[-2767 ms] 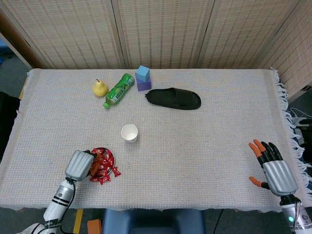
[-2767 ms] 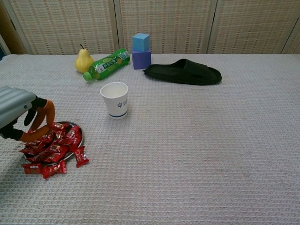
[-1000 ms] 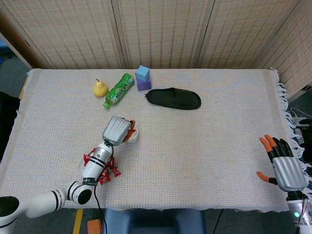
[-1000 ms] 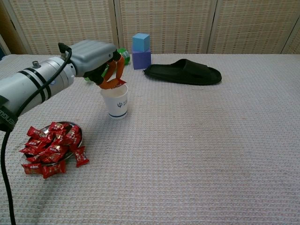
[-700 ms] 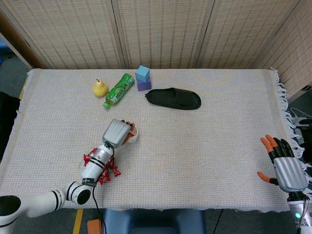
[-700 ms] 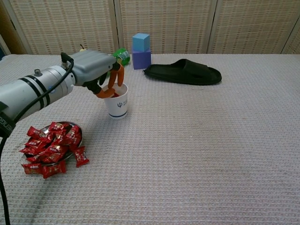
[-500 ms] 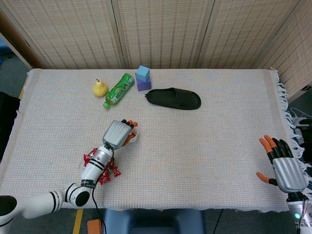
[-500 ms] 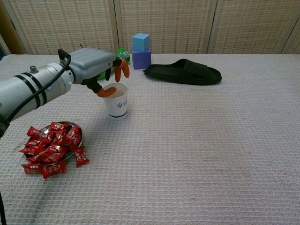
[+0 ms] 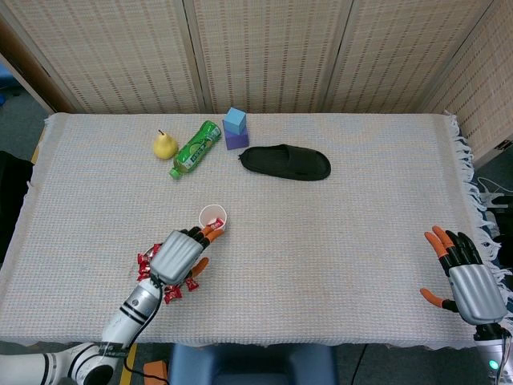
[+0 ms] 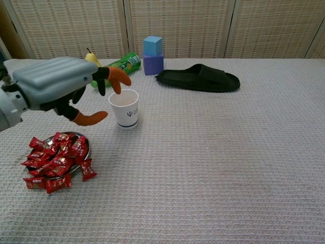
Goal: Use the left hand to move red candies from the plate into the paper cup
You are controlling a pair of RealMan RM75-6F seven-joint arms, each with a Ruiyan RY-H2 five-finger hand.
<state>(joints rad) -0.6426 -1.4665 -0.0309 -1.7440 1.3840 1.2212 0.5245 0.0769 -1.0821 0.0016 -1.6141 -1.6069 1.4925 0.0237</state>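
Note:
A white paper cup [image 9: 213,217] [image 10: 124,108] stands upright on the cloth, with a red candy showing inside it in the head view. Left of and nearer than the cup, a small metal plate [image 10: 84,144] holds a heap of red candies [image 10: 55,161] [image 9: 146,263], some spilled onto the cloth. My left hand [image 9: 178,254] [image 10: 56,85] hovers between the plate and the cup, fingers spread, holding nothing. My right hand [image 9: 466,281] hovers at the table's near right corner with its fingers apart and empty.
At the back stand a yellow pear [image 9: 164,145], a green bottle lying on its side [image 9: 195,147], a blue cube stacked on a purple cube [image 9: 235,128], and a black slipper [image 9: 286,162]. The table's fringed right edge [image 9: 476,172] is close to my right hand.
My left hand carried a candy from the plate to the cup, let it go into the cup, spread its fingers and has drawn back toward the plate. The right hand has barely shifted.

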